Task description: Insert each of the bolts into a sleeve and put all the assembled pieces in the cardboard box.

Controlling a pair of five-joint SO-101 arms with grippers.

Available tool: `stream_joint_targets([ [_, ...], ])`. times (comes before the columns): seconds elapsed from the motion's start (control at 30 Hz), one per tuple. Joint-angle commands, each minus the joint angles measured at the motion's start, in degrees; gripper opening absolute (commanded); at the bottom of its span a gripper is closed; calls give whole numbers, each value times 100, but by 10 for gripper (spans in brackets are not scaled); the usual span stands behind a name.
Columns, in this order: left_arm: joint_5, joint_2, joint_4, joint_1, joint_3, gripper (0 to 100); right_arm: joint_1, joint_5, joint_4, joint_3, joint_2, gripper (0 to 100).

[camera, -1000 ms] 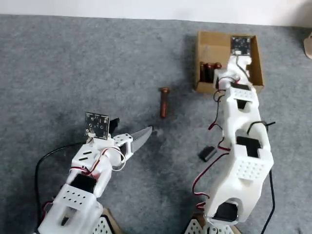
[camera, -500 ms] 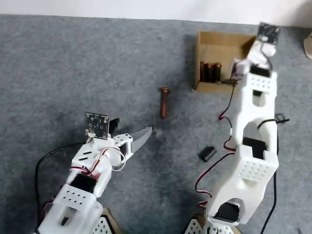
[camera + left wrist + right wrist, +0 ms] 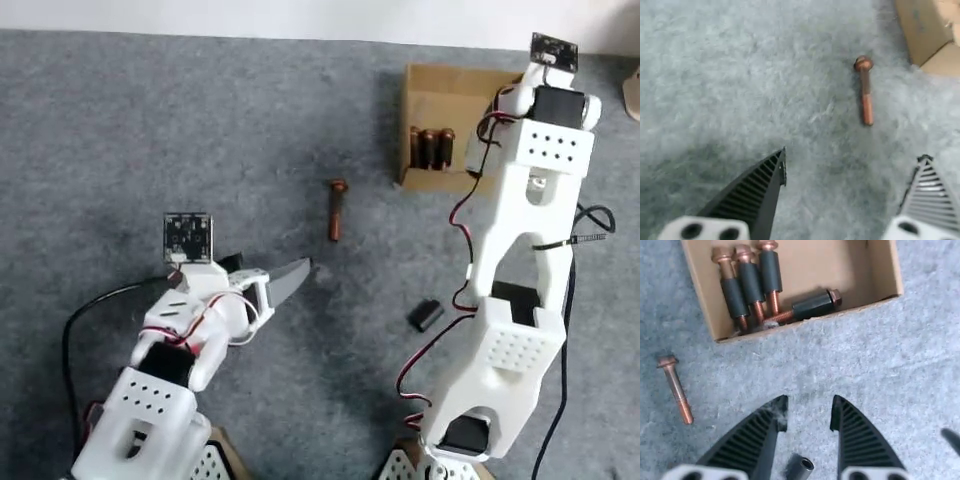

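left arm (image 3: 190, 340) crouched low, left gripper (image 3: 854, 155) spread wide, empty, loose copper-coloured metal bolt (image 3: 336, 210) at its 1 o'clock, right arm (image 3: 525, 230) reared up, right gripper (image 3: 809, 405) parted, empty, brown cardboard box (image 3: 430, 90) at the bolt's 2 o'clock

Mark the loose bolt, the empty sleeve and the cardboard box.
loose bolt (image 3: 337, 212), high view, mid-shank
empty sleeve (image 3: 425, 315), high view, its side
cardboard box (image 3: 830, 265), right wrist view, bare floor

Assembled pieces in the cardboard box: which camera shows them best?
The right wrist view: it looks down into the cardboard box, with four assembled pieces visible. In the high view the right arm covers part of the box, leaving three pieces showing. The left wrist view catches a corner of the box.
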Motion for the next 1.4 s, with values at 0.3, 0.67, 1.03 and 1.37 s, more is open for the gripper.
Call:
stream_joint_targets([
  [0.3, 352, 2818, 624, 532, -2563, 372, -259, 316, 136, 813, -2360, 127],
  [0.67, 325, 5684, 185, 532, -4681, 155, -92, 738, 119, 2457, -4690, 127],
  [1.03, 308, 6791, -932, 585, -4857, 168, -101, 1231, 92, 4198, -6642, 127],
  [1.37, 290, 6844, -949, 1332, -4866, 224, -101, 1248, 84, 5042, -7600, 127],
])
